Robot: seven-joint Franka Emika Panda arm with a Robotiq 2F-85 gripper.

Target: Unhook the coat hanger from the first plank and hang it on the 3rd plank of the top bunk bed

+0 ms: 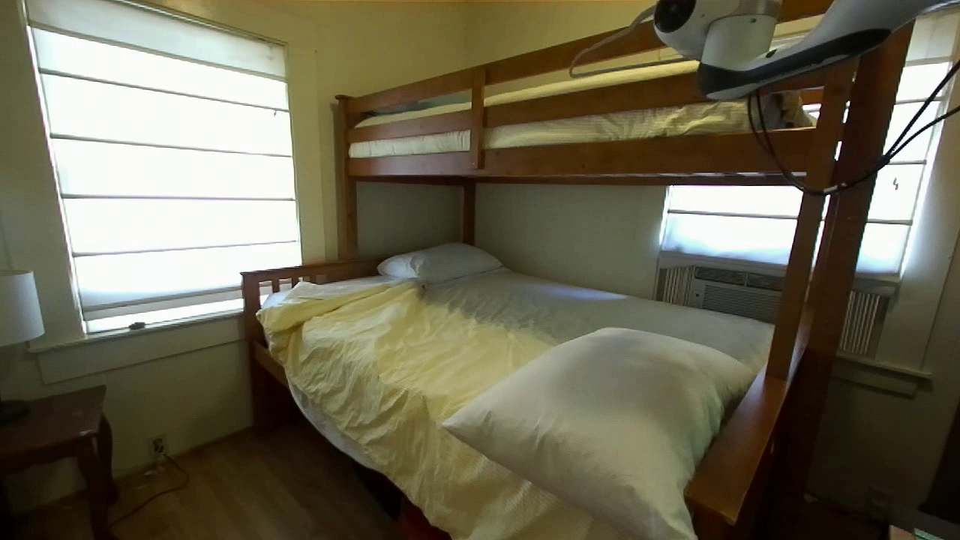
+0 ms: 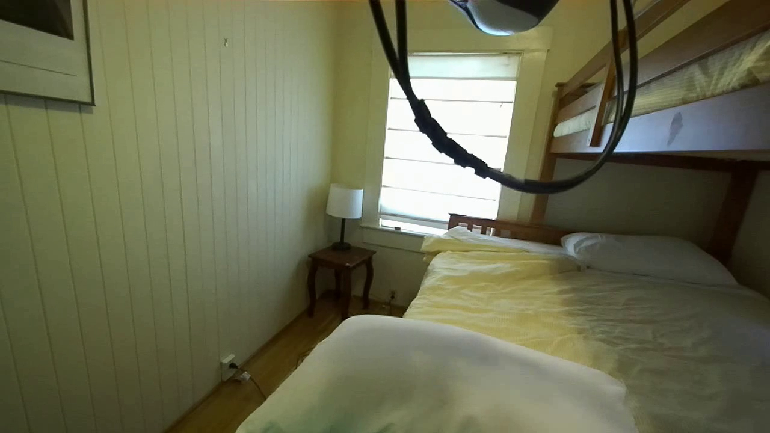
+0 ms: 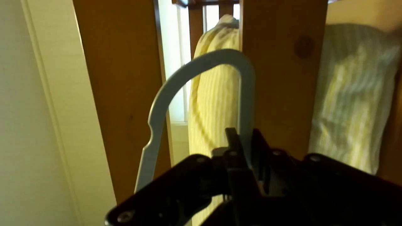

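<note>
Hanger sits pinched near one rounded end in your clamped hand, in front of the top bunk bed, hook out of sight, so if that hook is snagged, a careless pull could twist the hanger from your grip

Top bunk bed has a gap between boards, but bedding and coat hanger kinda crowd it. In an exterior view, cables dangle up-right of the side table's right corner.

I count one hanger, one claw, two windows, two lower pillows, one lamp at nine o'clock.
</note>
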